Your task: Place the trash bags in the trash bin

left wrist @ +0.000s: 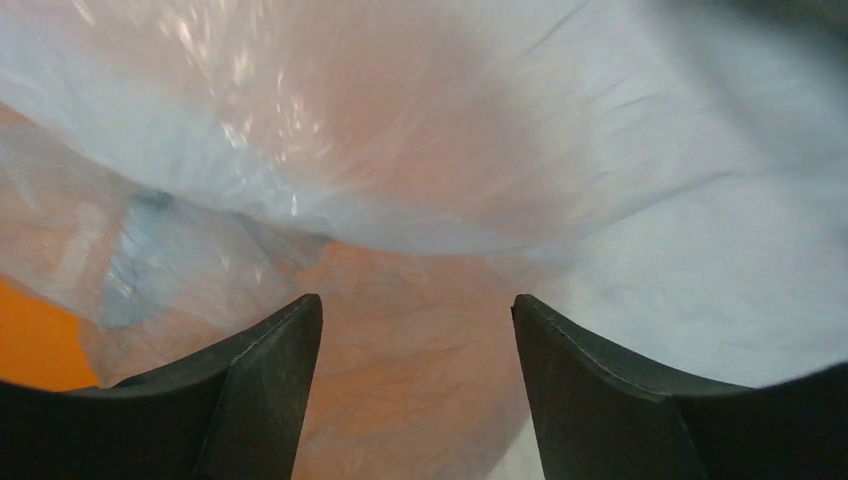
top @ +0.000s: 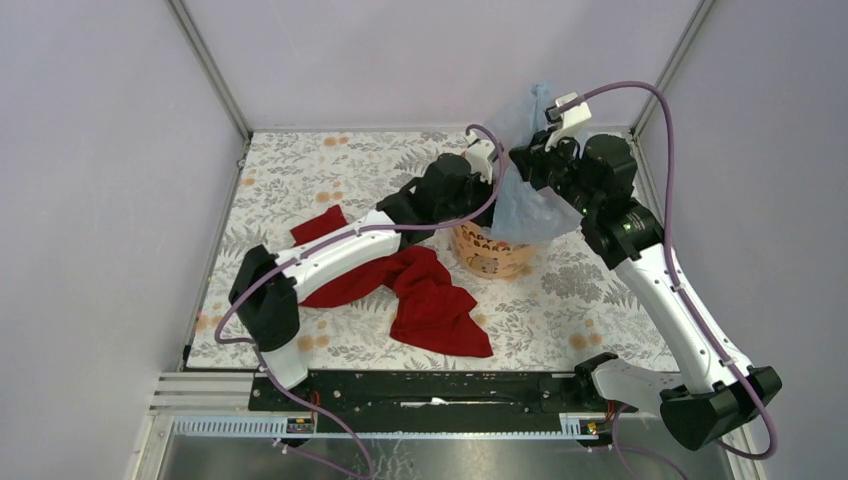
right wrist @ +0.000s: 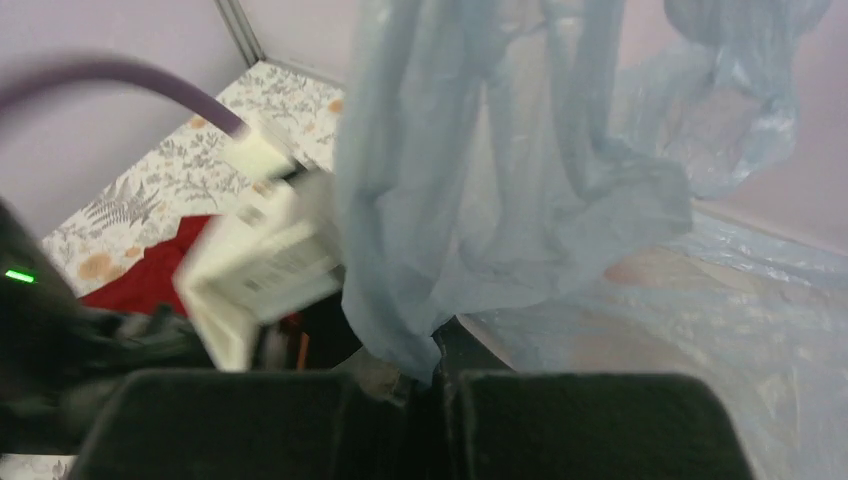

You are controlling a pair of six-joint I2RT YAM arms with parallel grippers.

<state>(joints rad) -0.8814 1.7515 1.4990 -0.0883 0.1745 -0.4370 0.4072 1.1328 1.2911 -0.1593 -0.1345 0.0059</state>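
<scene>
The pale-blue trash bag (top: 525, 170) hangs over the orange trash bin (top: 492, 255) at the table's middle, its lower part draped over the bin's mouth. My right gripper (top: 524, 160) is shut on a bunched fold of the bag (right wrist: 470, 200) and holds it up. My left gripper (top: 492, 172) is open right against the bag, its fingers (left wrist: 265, 380) spread with bag film (left wrist: 450, 160) close in front and orange showing through. The bin's inside is hidden by the bag.
A large red cloth (top: 420, 295) lies on the flowered table (top: 300, 180) left of the bin, partly under the left arm. A purple cable (top: 620, 90) loops above the right wrist. Pale walls close in the table's sides and back.
</scene>
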